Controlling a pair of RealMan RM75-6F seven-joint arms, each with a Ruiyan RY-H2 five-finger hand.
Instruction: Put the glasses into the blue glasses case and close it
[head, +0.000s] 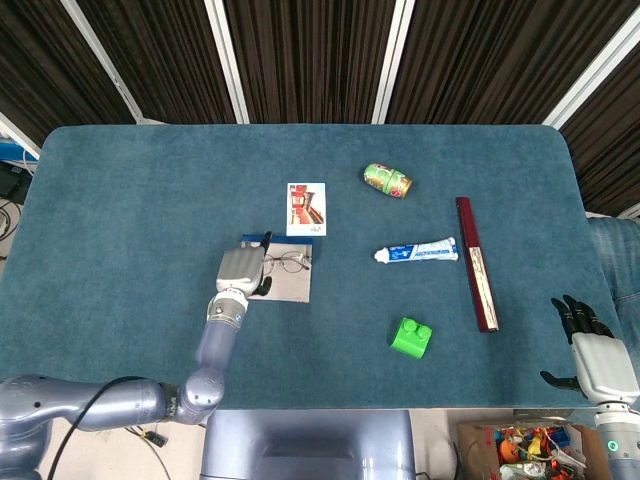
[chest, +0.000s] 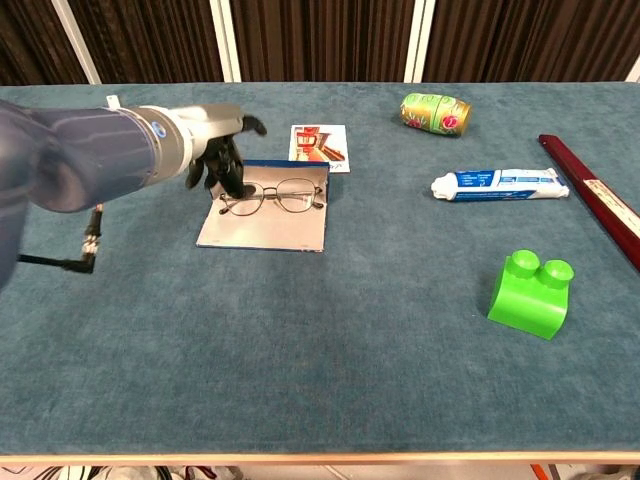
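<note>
Now the left hand (chest: 222, 152), fingers apart and holding nothing, hovers beside the glasses (chest: 270, 197).

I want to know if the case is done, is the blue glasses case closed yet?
No, the blue glasses case lies open flat with the glasses resting folded on its pale lining.

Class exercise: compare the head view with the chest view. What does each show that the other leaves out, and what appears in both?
Only the head view shows the right hand, off the table's near right corner, and the whole dark red strip. Only the chest view shows the glasses clearly, lying on the open case. Both show the left hand at the glasses' left end, the photo card, can, toothpaste tube and green block.
</note>
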